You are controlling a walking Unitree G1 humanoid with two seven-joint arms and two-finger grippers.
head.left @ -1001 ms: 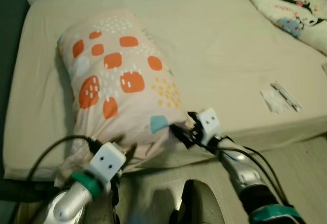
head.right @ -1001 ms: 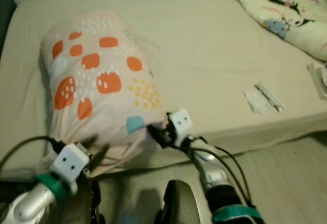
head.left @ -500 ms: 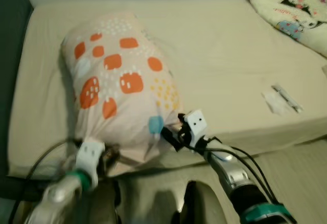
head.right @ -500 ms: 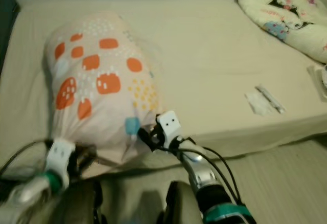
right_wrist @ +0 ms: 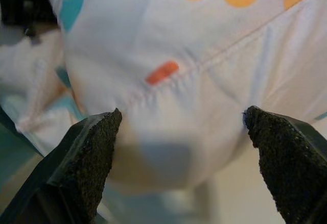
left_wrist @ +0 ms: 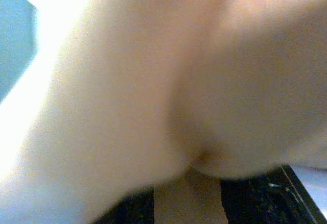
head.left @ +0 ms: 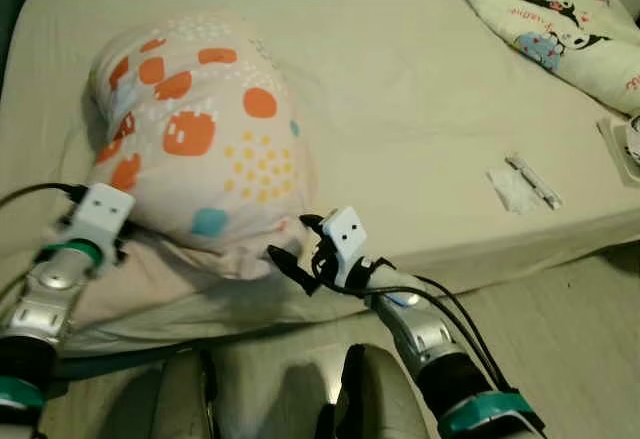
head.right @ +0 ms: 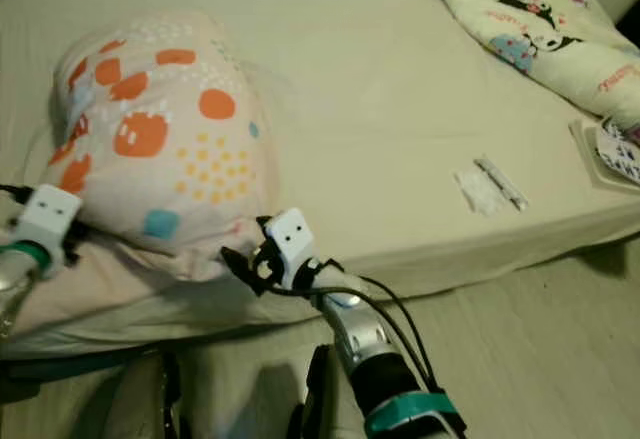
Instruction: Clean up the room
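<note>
**Patterned pillow at the bed's near-left corner, a gripper on either side**

The pillow (head.left: 195, 134), pale pink with orange blotches, yellow dots and a teal patch, lies on the beige bed (head.left: 420, 109), filling the 9 to 11 o'clock part of the mattress, its lower end overhanging the near edge.

The right gripper (head.left: 297, 246) sits at the pillow's 5 o'clock corner, by the mattress edge; in the right wrist view its two black fingers (right_wrist: 84, 165) stand spread wide apart, with the pillow's seamed corner (right_wrist: 168, 81) bulging between them but not pinched.

The left gripper (head.left: 98, 221) presses against the pillow's 8 o'clock side. The left wrist view is a blur of pale fabric, and whether its fingers are apart or together cannot be told.

At 3 o'clock on the mattress lie a small crumpled wrapper (head.left: 513, 189) and a thin strip (head.left: 535, 181) beside it. At 1 o'clock rests a cream blanket (head.left: 545, 19) printed with black-and-white cartoon figures; its pink lettering is too small to read.
</note>
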